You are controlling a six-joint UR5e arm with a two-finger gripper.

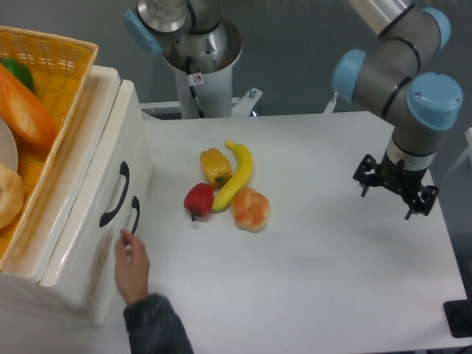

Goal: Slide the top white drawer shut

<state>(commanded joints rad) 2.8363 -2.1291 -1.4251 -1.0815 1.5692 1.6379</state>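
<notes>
My two-finger black gripper [394, 189] hangs over the right side of the white table [332, 265], fingers spread and holding nothing. It is well apart from the glossy white plastic top drawer [96, 184], which sits at the far left in its white cabinet [44, 295], uppermost, with a flat front and a black arched handle [114, 193]. From this angle the drawer front looks close to flush with the cabinet, though I cannot tell whether a small gap is left, so I judge the task either finished or nearly so.

A person's bare hand [131, 267] in a dark sleeve reaches up from the bottom edge, fingertips touching the lower drawer front near its own black handle [130, 223]. With that hand in the drawer area, my place far to the right reads as a sensible stand-off; any push on the drawer should wait until the hand is clear.

Between us, in the middle of the table, lies a cluster of toy food: a yellow banana [237, 174], a yellow pepper [214, 165], a red pepper [198, 199] and an orange-brown bun [251, 209], touching one another. A yellow wicker basket [51, 59] rests on top of the cabinet.
</notes>
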